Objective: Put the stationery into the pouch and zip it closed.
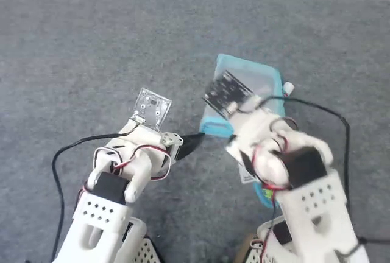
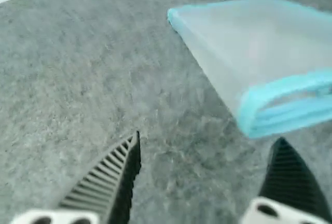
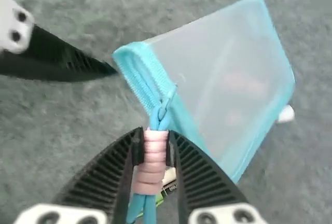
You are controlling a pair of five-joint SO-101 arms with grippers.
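Translucent plastic trimmed in blue, the pouch lies on the grey surface just ahead of the right pincer, which is clamped on the pink zip pull. The left pincer is held spread just short of the pouch's near corner, gripping nothing. If the pull is drawn with that corner unheld, the pouch could be dragged along rather than zipped, or the small pull lost from the jaws.

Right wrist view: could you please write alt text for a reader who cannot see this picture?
The right gripper, jaws shut, pinches the pink pull of the zip on a clear, blue-edged pouch. The grey table lies beneath.
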